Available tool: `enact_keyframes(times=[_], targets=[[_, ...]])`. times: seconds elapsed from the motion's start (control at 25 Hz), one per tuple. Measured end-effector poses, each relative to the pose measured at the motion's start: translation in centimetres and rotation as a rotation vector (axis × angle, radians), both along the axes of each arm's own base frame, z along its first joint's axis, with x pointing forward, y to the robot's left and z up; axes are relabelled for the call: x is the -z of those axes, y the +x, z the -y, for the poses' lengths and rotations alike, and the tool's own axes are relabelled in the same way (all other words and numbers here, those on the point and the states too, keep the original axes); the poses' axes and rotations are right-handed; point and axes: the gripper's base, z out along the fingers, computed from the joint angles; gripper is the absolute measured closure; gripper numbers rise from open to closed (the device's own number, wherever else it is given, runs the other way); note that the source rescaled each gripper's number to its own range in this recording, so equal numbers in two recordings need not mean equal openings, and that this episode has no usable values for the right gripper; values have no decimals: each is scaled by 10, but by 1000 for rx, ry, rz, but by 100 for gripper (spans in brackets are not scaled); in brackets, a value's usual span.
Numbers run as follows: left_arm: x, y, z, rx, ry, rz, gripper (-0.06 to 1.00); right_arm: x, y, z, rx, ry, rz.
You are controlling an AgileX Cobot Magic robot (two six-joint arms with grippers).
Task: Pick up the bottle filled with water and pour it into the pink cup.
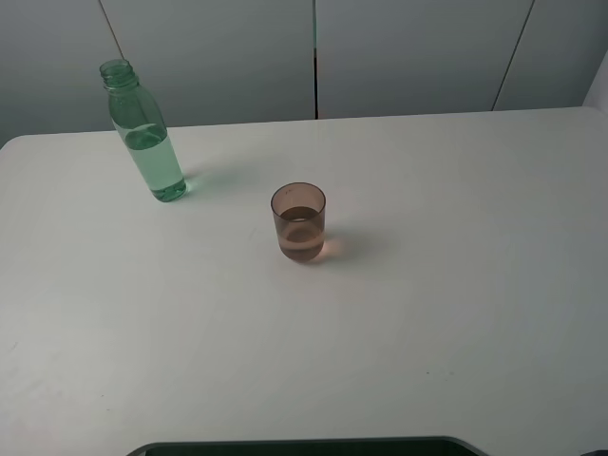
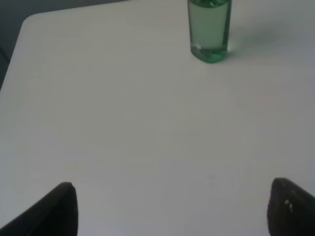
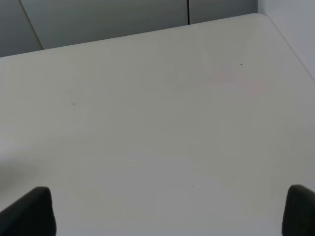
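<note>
Near table's (image 1: 456, 313) far edge, bottle (image 1: 145, 138).

On the table (image 1: 456, 313) you have two things standing upright and well apart from each other. The bottle (image 1: 144, 137) stands toward the far left, near the table's back edge, with a wall (image 1: 408, 52) of panels rising behind it. The pink cup (image 1: 299, 223) sits nearer the middle, to the right of the bottle and closer to you, with liquid in its lower part. The bottle also holds liquid in its lower half. From the left wrist camera you see the bottle's base ahead of the left gripper (image 2: 172, 209), apart from it. The right gripper (image 3: 170, 211) hangs over bare table.
</note>
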Motion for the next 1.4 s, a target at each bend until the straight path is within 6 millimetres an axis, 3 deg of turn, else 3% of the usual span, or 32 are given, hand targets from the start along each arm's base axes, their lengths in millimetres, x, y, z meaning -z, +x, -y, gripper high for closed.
enact_keyframes(times=[1.4], targets=[[5,9,-2,-45,-36,40,0,0,0,0,-6,-3,0]])
